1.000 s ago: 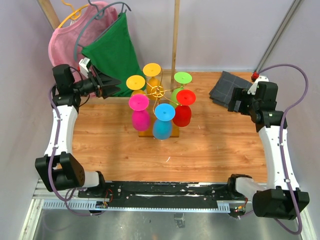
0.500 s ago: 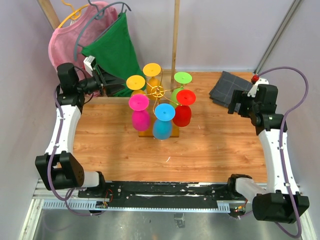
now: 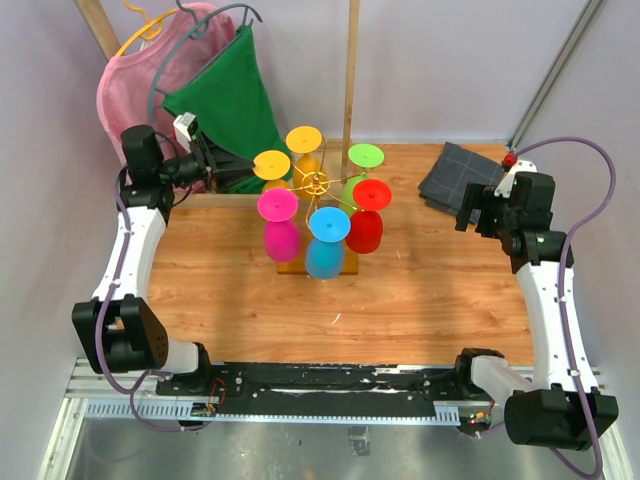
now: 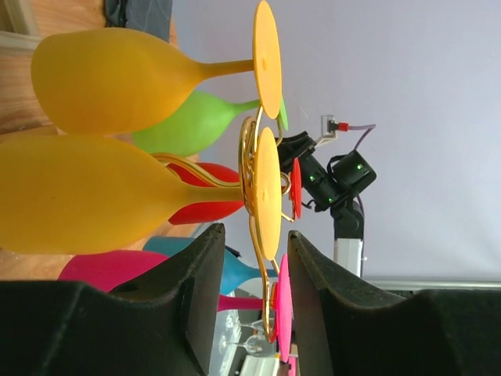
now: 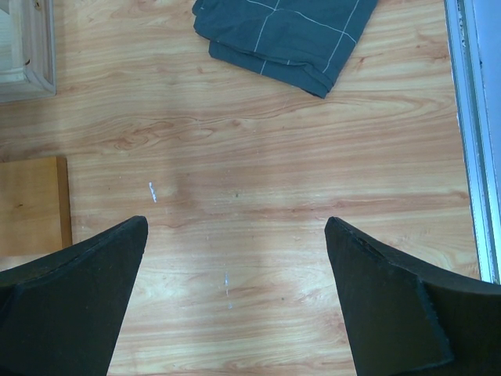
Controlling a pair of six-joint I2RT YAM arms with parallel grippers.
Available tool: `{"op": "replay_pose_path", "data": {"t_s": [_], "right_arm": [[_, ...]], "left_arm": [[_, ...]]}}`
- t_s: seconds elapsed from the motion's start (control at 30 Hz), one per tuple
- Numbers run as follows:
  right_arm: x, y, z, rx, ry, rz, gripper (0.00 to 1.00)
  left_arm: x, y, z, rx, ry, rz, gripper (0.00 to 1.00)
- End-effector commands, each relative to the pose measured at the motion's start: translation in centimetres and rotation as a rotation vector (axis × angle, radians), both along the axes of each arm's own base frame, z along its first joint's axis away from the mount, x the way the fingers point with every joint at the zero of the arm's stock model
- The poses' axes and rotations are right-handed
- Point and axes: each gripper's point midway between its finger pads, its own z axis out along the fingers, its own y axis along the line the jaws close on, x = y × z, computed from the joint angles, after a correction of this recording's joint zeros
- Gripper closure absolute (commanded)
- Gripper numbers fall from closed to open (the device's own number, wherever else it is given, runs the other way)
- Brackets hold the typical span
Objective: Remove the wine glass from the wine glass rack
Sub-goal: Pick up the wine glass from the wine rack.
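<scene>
The wine glass rack, gold wire on a light-wood base, stands mid-table with several coloured wine glasses hung upside down. The yellow wine glass hangs on its left rear arm. My left gripper points at it from the left. In the left wrist view the yellow glass fills the left side. Its round foot and the gold wire sit just past my left gripper, whose open jaws touch nothing. My right gripper hangs open over bare table.
A folded dark grey cloth lies at the back right. Pink and green garments hang on a wooden frame behind my left gripper. An upright wooden post stands behind the rack. The rack base corner shows left of my right gripper.
My left gripper has moved right, closer to the yellow glass, and its jaws have narrowed. The right arm has shifted only slightly.
</scene>
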Motion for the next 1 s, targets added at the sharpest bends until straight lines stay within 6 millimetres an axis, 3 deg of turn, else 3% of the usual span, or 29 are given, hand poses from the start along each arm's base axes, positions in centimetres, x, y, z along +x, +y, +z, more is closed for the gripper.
{"op": "replay_pose_path", "data": {"t_s": [0.0,0.4,0.7,0.97], "right_arm": [[-0.3,-0.4,0.0,-0.007,-0.004,-0.012,0.02],[-0.3,-0.5,0.1,-0.012,-0.007,-0.013,0.02],[-0.3,-0.6,0.0,-0.018,-0.008,-0.016,0.02],[-0.4,-0.6,0.0,-0.019,-0.008,-0.016,0.02]], "left_arm": [[0.0,-0.4,0.2,-0.013,-0.003,-0.032,0.58],[0.7,-0.7,0.1,-0.03,0.003,-0.043,0.64],[0.7,-0.9,0.7,-0.053,0.002,-0.067,1.0],[0.5,-1.0,1.7,-0.062,-0.003,-0.08,1.0]]}}
